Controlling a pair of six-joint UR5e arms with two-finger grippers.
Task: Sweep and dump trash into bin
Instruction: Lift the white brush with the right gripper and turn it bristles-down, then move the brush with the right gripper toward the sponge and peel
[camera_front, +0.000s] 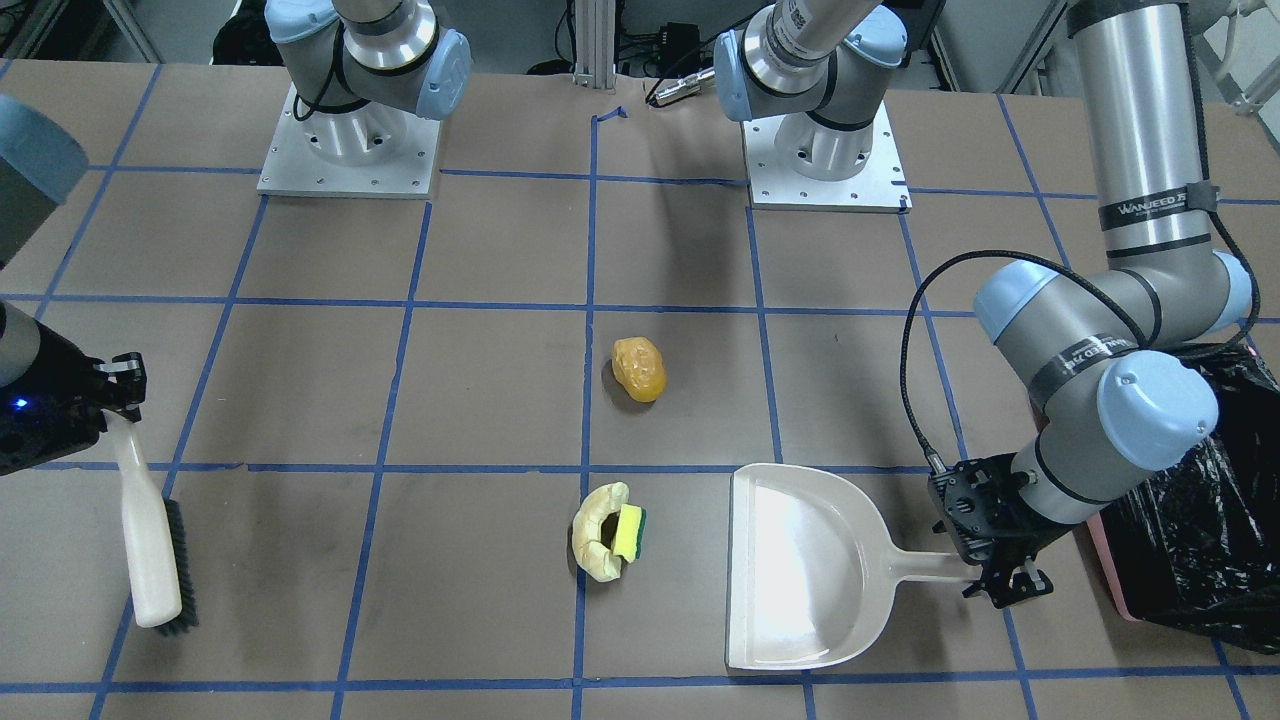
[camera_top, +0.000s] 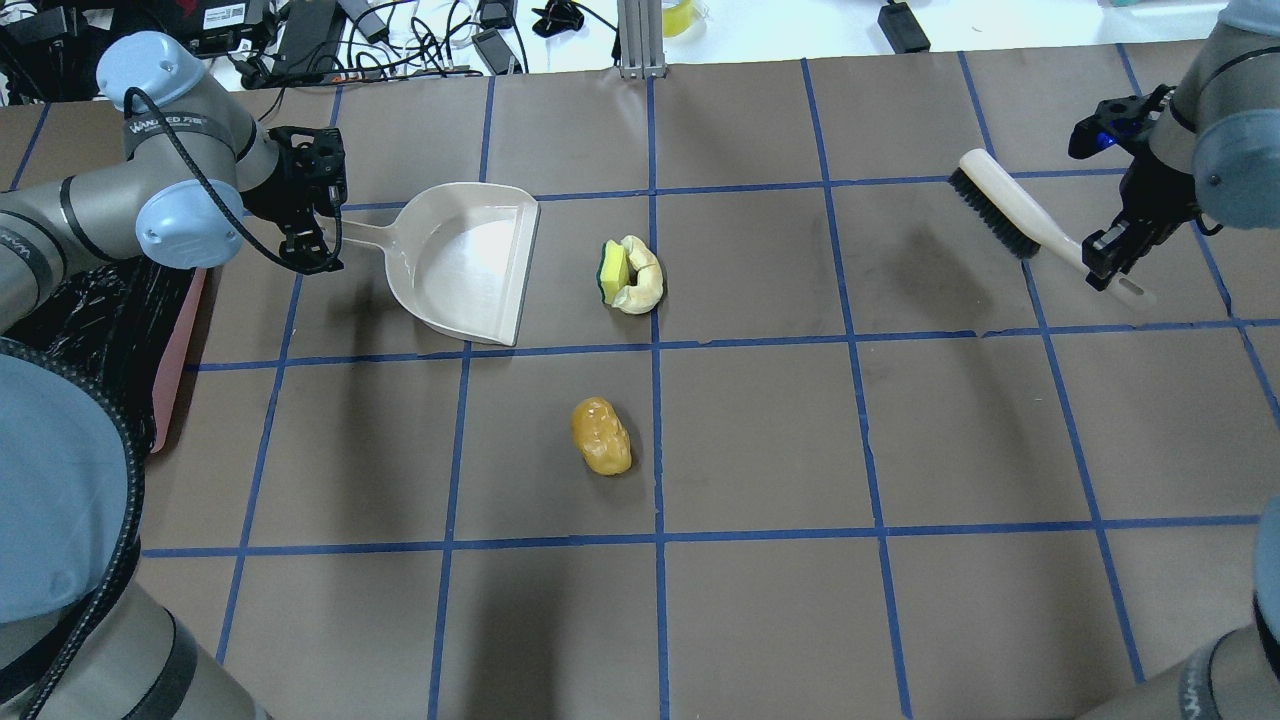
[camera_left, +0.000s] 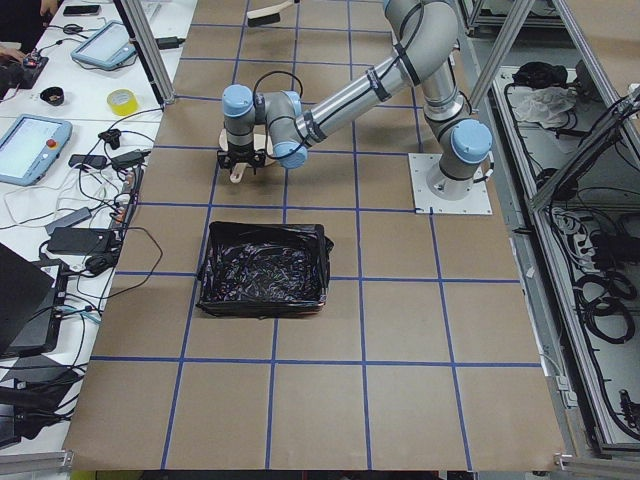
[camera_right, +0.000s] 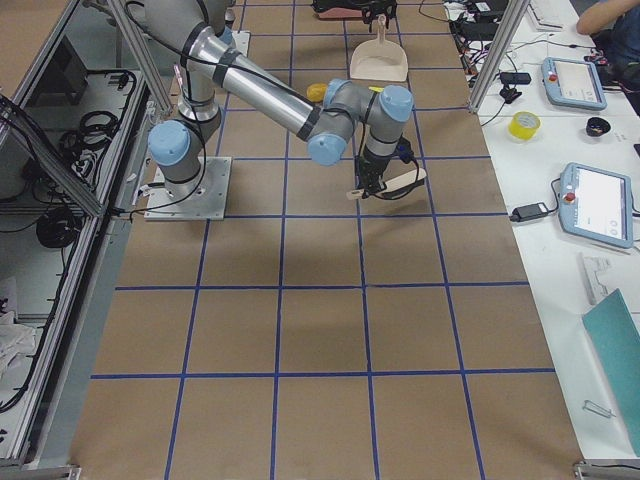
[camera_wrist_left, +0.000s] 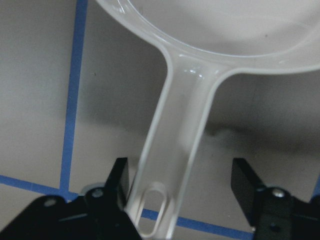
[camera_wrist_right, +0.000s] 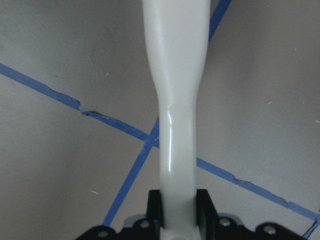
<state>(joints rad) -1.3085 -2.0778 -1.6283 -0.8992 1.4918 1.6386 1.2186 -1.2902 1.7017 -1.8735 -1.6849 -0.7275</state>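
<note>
The trash lies mid-table: a glossy orange lump (camera_front: 639, 369) (camera_top: 601, 436), and a cream crescent (camera_front: 597, 540) (camera_top: 643, 280) curled around a yellow-green sponge block (camera_front: 630, 533) (camera_top: 612, 272). A beige dustpan (camera_front: 800, 570) (camera_top: 470, 260) lies beside them, mouth toward the sponge. My left gripper (camera_top: 315, 225) (camera_wrist_left: 182, 185) is open, its jaws astride the dustpan handle (camera_wrist_left: 175, 140). My right gripper (camera_top: 1105, 255) (camera_wrist_right: 177, 200) is shut on the handle of a black-bristled brush (camera_top: 1010, 215) (camera_front: 150, 540) far to the right. The black-lined pink bin (camera_left: 265, 268) (camera_front: 1200, 480) stands behind my left arm.
The brown table is marked with a blue tape grid (camera_top: 655, 345). Both arm bases (camera_front: 345, 150) stand at the robot's edge. Cables and gear (camera_top: 400, 30) lie past the far edge. The bin's pink edge (camera_top: 180, 350) shows under my left elbow.
</note>
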